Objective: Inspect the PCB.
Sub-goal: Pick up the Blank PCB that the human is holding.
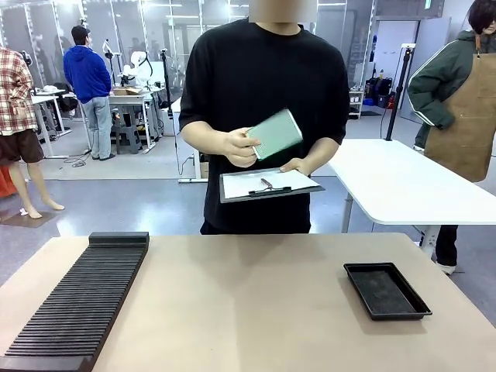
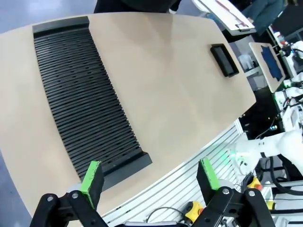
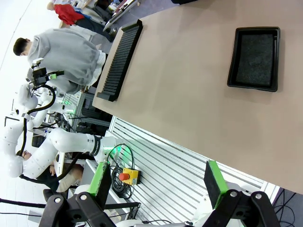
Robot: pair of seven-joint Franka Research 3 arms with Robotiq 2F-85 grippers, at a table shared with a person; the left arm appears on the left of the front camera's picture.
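The person at the far side of the table holds the green PCB [image 1: 277, 133] tilted in one hand at chest height. Their other hand carries a grey clipboard [image 1: 269, 184] with paper and a pen. My left gripper [image 2: 150, 178] hangs open over the near table edge, nothing between its green pads, with the slotted rack beyond it. My right gripper [image 3: 157, 183] is also open and empty, back from the table's near edge above the slatted frame. Both grippers are far from the PCB.
A long black slotted rack [image 1: 84, 298] lies along the table's left side. A shallow black tray [image 1: 386, 289] sits on the right, empty. A white table [image 1: 403, 182] stands behind on the right, with other people farther off.
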